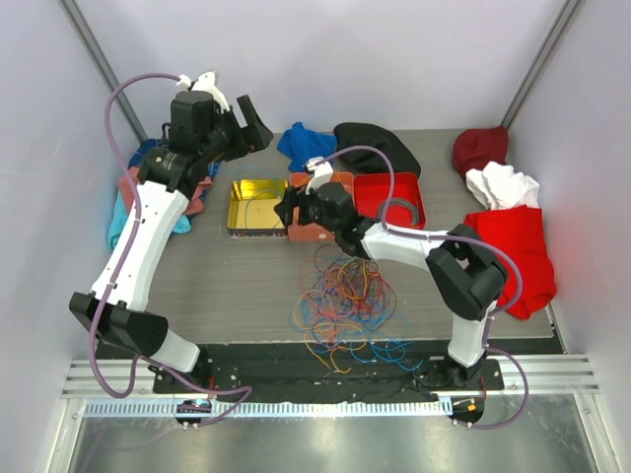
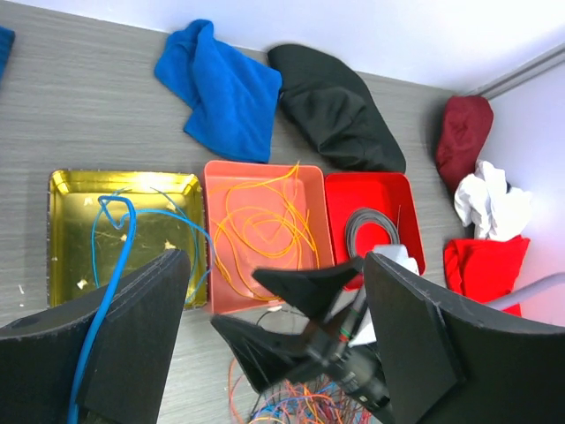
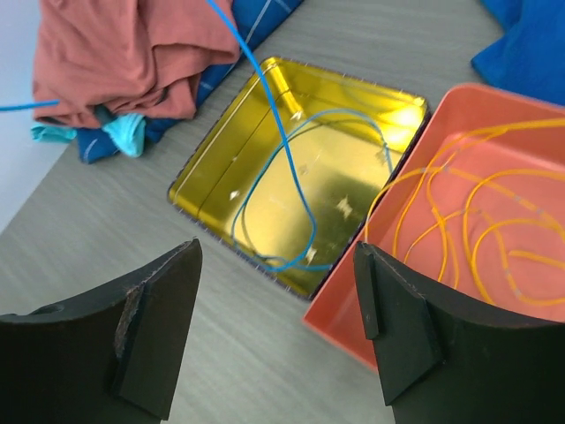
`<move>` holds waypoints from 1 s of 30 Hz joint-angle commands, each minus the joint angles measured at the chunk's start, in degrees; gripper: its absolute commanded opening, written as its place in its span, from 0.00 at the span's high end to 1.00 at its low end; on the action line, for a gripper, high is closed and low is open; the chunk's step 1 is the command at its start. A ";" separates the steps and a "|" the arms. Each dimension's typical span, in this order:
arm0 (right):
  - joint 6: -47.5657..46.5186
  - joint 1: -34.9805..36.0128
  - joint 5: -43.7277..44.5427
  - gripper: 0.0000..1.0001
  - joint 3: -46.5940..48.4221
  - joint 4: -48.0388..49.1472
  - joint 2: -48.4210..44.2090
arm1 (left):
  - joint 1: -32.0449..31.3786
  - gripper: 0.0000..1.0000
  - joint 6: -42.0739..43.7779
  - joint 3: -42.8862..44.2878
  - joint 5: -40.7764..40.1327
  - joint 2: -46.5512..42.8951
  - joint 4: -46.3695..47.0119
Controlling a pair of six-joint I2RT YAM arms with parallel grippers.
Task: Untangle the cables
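Observation:
The cables (image 1: 343,301) lie in a many-coloured tangle on the table between the arm bases, and show at the bottom edge of the left wrist view (image 2: 291,411). Orange cables (image 2: 265,221) lie in the orange tray (image 3: 397,291). A blue cable (image 3: 291,185) loops in the gold tin (image 2: 62,185) and rises along the left finger (image 2: 132,336) of my left gripper (image 2: 275,265). That gripper is held high over the trays (image 1: 254,123) with its jaws wide open. My right gripper (image 3: 275,256) is open and empty, low over the table just before the tin and the orange tray (image 1: 289,209).
A red tray (image 1: 380,187) holds a grey coiled ring (image 1: 404,209). Cloths lie around: blue (image 1: 304,143), black (image 1: 375,143), dark red (image 1: 480,148), white (image 1: 503,182), red (image 1: 518,246), and a pink-and-blue pile (image 1: 138,197) at the left.

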 commanded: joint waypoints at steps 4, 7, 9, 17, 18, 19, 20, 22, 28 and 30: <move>-10.52 1.78 7.11 0.22 8.92 3.81 5.06 | -0.72 0.15 1.47 1.67 1.38 0.42 -2.26; -11.67 1.96 8.43 0.21 12.17 3.81 8.31 | -0.90 0.16 1.74 1.50 1.56 0.42 -2.17; -12.55 1.96 8.87 0.21 13.85 3.64 10.07 | -0.81 0.16 1.82 1.32 1.82 0.51 -2.17; -13.43 1.78 11.43 0.32 19.92 3.90 15.44 | -0.90 0.16 2.09 0.53 1.56 0.07 -2.26; -13.00 1.70 11.25 0.37 19.31 4.42 15.27 | -0.90 0.16 2.18 0.10 1.47 0.07 -2.26; -12.91 1.70 11.25 0.43 18.87 4.69 14.92 | -0.90 0.16 2.44 -0.17 0.60 -0.01 -2.26; -12.82 1.70 11.25 0.51 18.25 5.04 13.78 | -0.90 0.15 2.53 -0.43 -0.02 -0.19 -2.35; -12.29 1.70 11.43 0.75 16.06 6.18 12.03 | -0.90 0.16 2.96 -1.57 -1.69 -0.45 -2.78; -13.69 1.61 12.66 0.99 14.55 2.94 3.06 | -0.72 0.06 3.23 -7.99 -14.60 -2.39 -2.96; -14.05 1.61 12.66 0.99 16.74 -0.38 0.69 | -0.46 0.01 2.53 -11.24 -19.07 -3.35 -3.05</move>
